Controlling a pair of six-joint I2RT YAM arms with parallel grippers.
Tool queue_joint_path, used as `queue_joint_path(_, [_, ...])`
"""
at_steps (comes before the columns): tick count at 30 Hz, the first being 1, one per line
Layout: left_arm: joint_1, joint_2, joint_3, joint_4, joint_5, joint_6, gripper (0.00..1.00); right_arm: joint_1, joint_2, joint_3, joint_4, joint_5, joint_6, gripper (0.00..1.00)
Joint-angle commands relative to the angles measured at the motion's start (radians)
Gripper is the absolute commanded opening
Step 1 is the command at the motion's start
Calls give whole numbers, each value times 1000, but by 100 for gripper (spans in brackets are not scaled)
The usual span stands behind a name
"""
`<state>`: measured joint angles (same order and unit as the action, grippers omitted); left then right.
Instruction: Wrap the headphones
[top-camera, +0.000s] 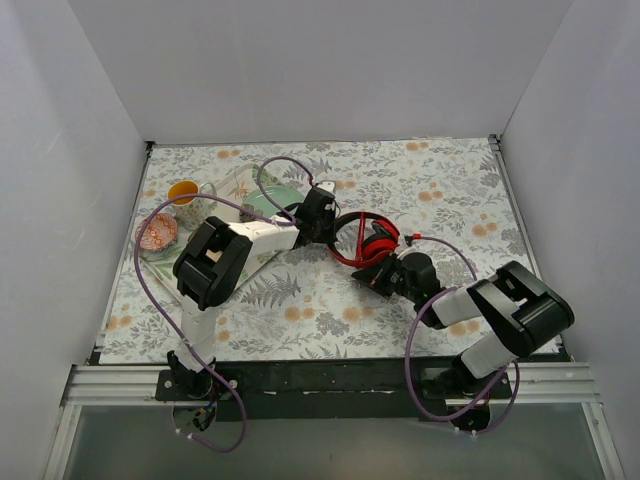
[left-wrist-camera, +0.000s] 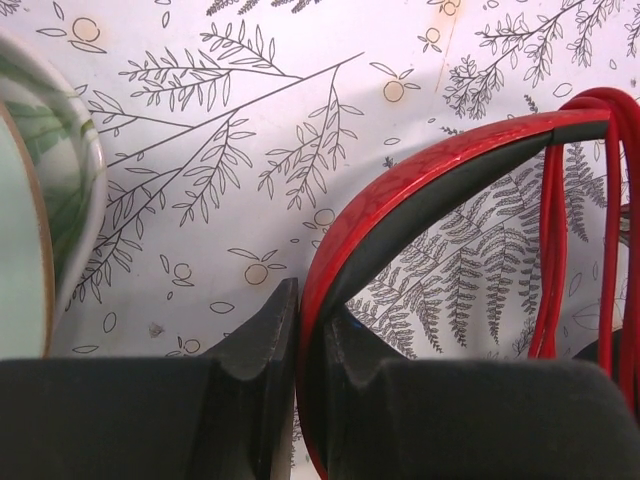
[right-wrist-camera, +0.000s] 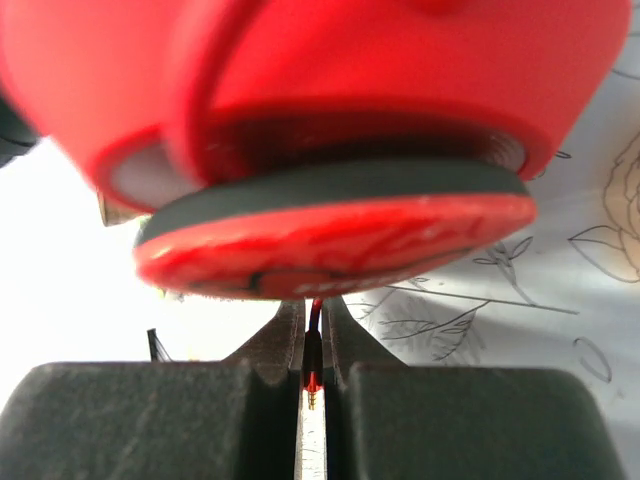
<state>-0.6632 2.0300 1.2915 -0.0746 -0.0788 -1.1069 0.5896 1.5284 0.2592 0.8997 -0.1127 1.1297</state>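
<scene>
Left tool (left-wrist-camera: 300, 320) first: we see its jaws pressed together on the headband (left-wrist-camera: 420, 165), one finger on the glossy red outside and one on the black lining. We judge that this grip anchors the headphones (top-camera: 372, 240) so they cannot slide on the counter (top-camera: 330, 310) while the cord is wound. Right tool (right-wrist-camera: 313, 318) is clamped on the thin red cable (right-wrist-camera: 313, 362), close to what looks like its metal plug tip, which gives it the free end to lead round the frame. Directly above its fingers hangs a red ear cup (right-wrist-camera: 330, 90) with a black cushion ring, very near the lens and blurred.

Outward from the left tool, several strands of cable run down from the headband arch, so we take the wrap to be partly done. The headphones sit mid-counter between the two arms, right of a patterned dish (top-camera: 255, 192) and well apart from a yellow cup (top-camera: 183, 190).

From above, the arms cover only the edges of the headphones, but we cannot follow the cable from cup to plug. How much slack is left we cannot tell, and the second ear cup is not clear in any view.
</scene>
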Motion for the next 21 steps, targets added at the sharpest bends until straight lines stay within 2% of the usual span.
queue_joint_path(1, [13,-2,15,-7,-59,-8,8,4,68,15,123,-76,28,1])
queue_joint_path(3, [13,-13,11,-8,-64,-5,15,4,99,8,156,-85,41,1])
queue_joint_path(5, [13,-28,8,-5,-70,-4,23,4,119,2,179,-88,59,6])
queue_joint_path(7, [13,-37,11,-7,-75,1,24,4,127,0,189,-91,62,12])
queue_joint_path(12, [14,-57,19,-10,-82,13,31,4,108,2,166,-81,45,20])
queue_joint_path(13, [14,-57,20,-10,-85,16,32,4,102,-5,154,-78,44,26])
queue_joint_path(16, [14,-71,22,-8,-91,24,36,4,64,-17,118,-59,32,34])
queue_joint_path(21, [14,-70,37,-10,-82,35,40,7,7,-5,41,-33,-19,37])
